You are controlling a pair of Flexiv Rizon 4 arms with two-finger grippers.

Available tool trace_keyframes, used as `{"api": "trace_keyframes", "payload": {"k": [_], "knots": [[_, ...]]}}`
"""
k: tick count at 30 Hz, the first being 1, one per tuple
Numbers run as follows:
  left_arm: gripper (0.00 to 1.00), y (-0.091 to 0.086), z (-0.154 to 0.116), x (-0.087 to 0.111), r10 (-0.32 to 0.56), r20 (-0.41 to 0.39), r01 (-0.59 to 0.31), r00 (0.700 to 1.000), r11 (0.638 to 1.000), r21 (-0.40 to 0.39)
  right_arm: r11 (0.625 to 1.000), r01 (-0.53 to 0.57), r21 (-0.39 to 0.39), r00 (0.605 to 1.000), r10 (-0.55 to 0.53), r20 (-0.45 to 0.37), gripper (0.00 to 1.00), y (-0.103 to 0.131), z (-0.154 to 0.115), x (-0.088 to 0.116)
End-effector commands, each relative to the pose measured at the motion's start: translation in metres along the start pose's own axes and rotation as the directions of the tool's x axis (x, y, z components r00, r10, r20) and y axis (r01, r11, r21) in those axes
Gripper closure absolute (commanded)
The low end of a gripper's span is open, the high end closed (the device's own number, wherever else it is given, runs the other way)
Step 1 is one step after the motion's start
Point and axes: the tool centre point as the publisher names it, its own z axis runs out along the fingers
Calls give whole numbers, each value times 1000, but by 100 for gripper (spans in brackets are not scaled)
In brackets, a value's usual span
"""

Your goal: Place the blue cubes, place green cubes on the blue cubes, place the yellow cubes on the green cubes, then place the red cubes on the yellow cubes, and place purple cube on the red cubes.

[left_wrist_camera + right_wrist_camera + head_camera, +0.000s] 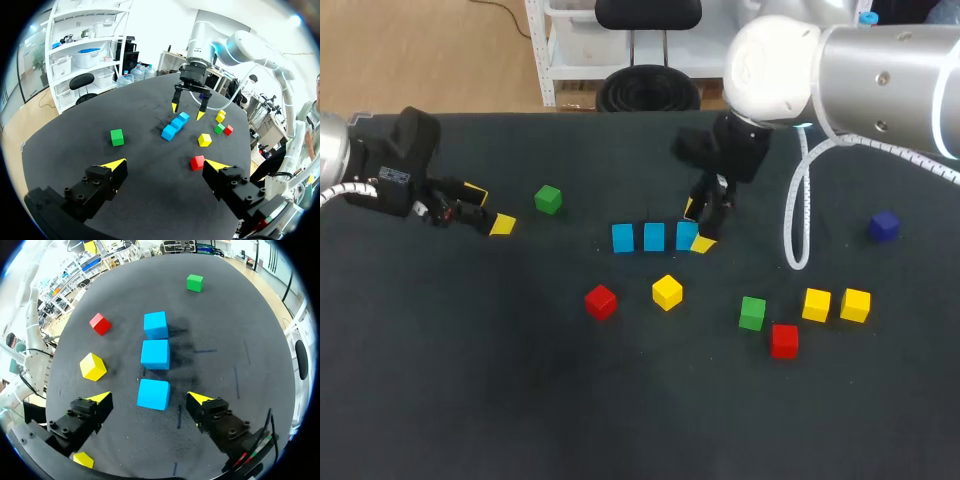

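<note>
The right gripper (pixel 150 398) hung with its fingers spread to either side of the end blue cube (pixel 153 394), touching neither face. That cube closed a row of three small blue cubes (pixel 654 237) at mid-table. The left gripper (pixel 488 207) was also spread, near a small green cube (pixel 548 199).

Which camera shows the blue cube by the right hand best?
Right wrist view: the blue cube lies close, unobstructed, between the right hand's open fingers. Head view shows it small beside a fingertip; left wrist view, far off.
</note>
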Motion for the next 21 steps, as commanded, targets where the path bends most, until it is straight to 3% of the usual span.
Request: {"api": "trace_keyframes", "payload": {"k": [1, 2, 3, 6, 21], "knots": [[0, 0, 0, 1, 2, 5, -2, 1000, 1000, 0, 1000, 3, -3, 1000, -3, 4, 42, 2, 1, 1], [0, 0, 0, 1, 2, 5, -2, 1000, 1000, 0, 1000, 3, -4, 1000, -3, 4, 50, 3, 2, 1], [0, 0, 0, 1, 2, 5, -2, 1000, 1000, 0, 1000, 4, -6, 1000, -4, 4, 47, 3, 2, 1], [0, 0, 0, 1, 2, 5, -2, 1000, 1000, 0, 1000, 7, -8, 1000, -7, 4, 55, 3, 3, 0], [0, 0, 0, 1, 2, 5, -2, 1000, 1000, 0, 1000, 4, -16, 1000, -4, 2, 55, 5, 4, 1]]}}
